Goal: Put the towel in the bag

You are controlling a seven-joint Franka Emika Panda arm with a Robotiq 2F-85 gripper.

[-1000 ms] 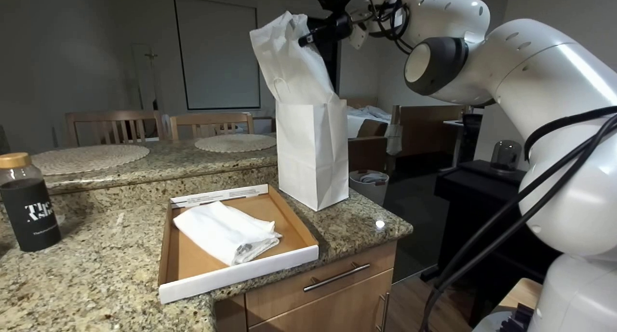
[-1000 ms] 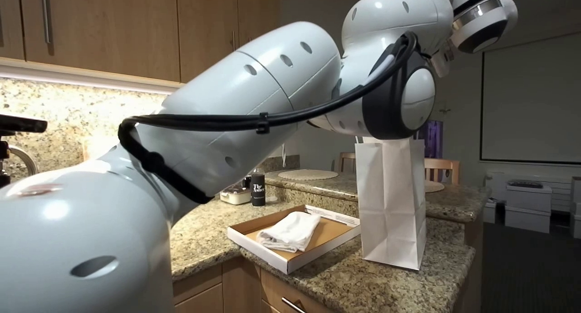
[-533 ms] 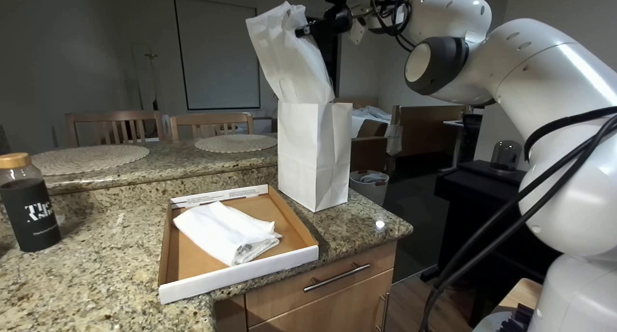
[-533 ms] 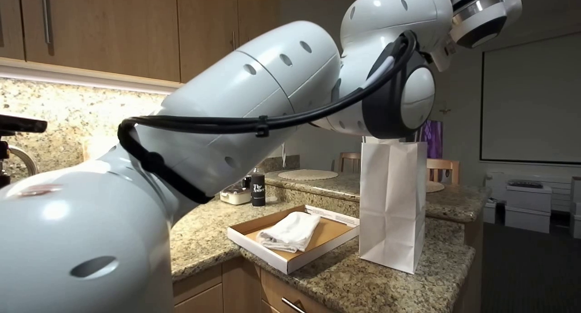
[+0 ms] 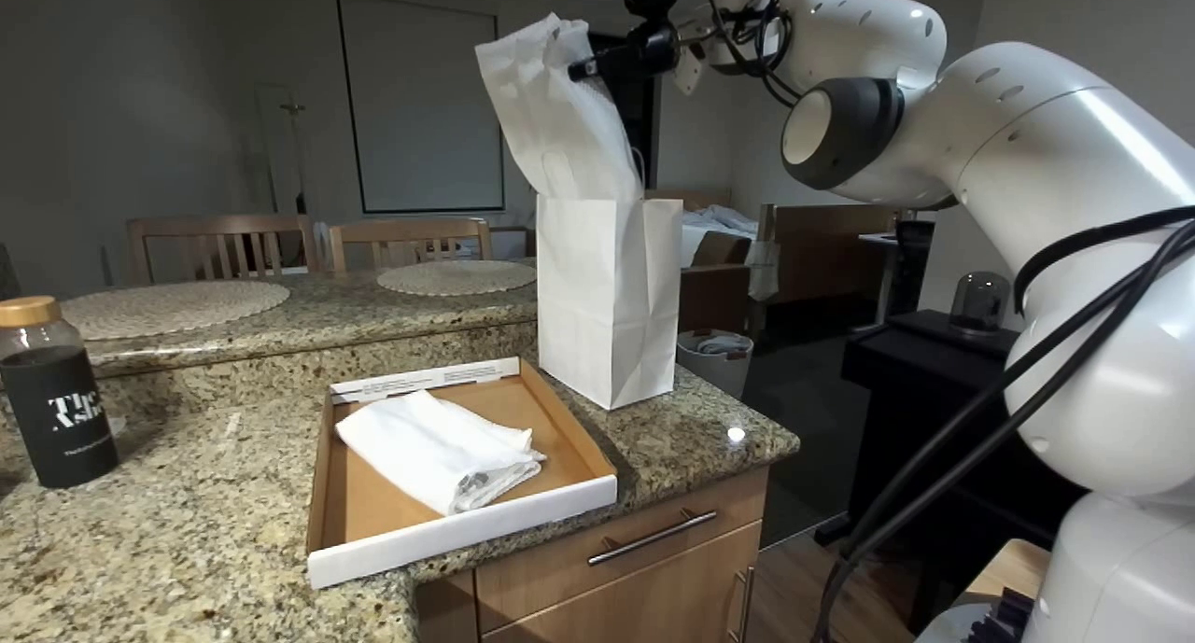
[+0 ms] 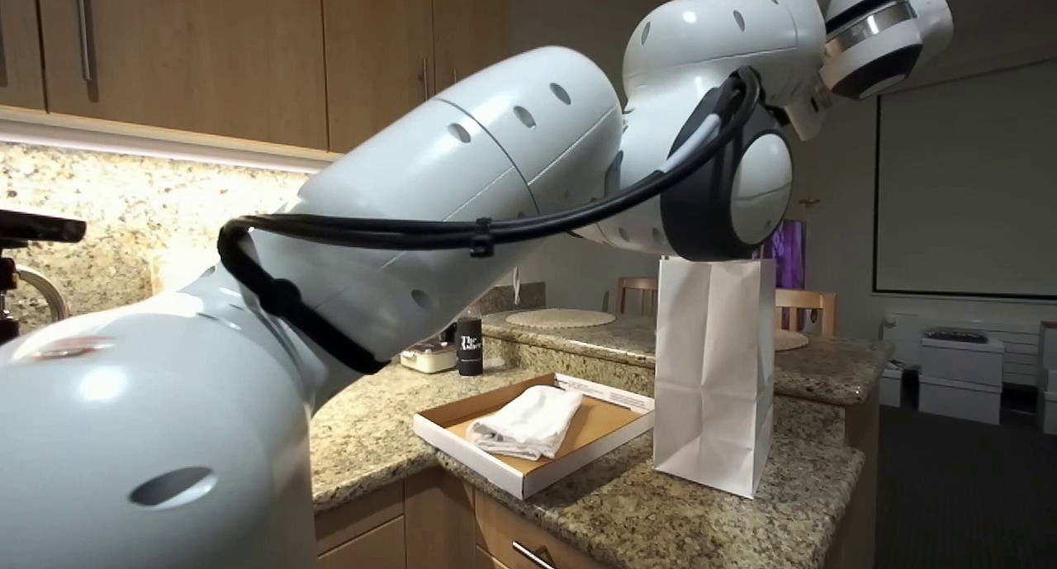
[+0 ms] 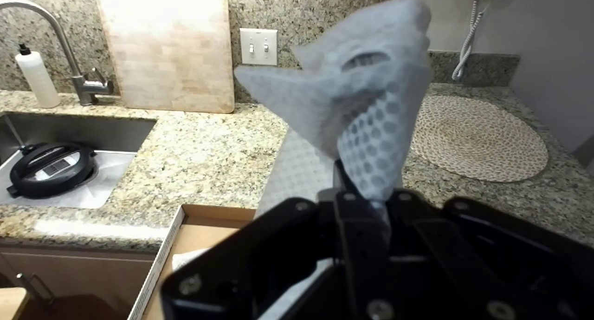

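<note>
Half done at most, by the look of things. Clamped in the tool [image 5: 581, 68]: a white towel [image 5: 560, 111], bunched in the grip in the wrist view. Held well above the bench [image 5: 224, 494], leaning rather than upright, and running down to the mouth of the upright paper bag [image 5: 579, 298] near the bench's outer corner. Probably with the lower end already inside, though impossible to tell how deep past the bag's wall; in an exterior view, no sight of the held towel past the arm [image 6: 462, 148]. Still to do, most likely: lower the tall upper part below the rim, part the tool, and back out without dragging the towel along. Apt to snag on the rim, being soft; careful, then, with any sideways pull, for fear of tipping the bag toward the corner. Not touched by the tool: a folded cloth [image 5: 429, 447] in a shallow tray [image 5: 467, 531], along the bench edge above the drawer [image 5: 551, 582]. Unclear whether meant for the bag too; if so, with a whole second pick left.
</note>
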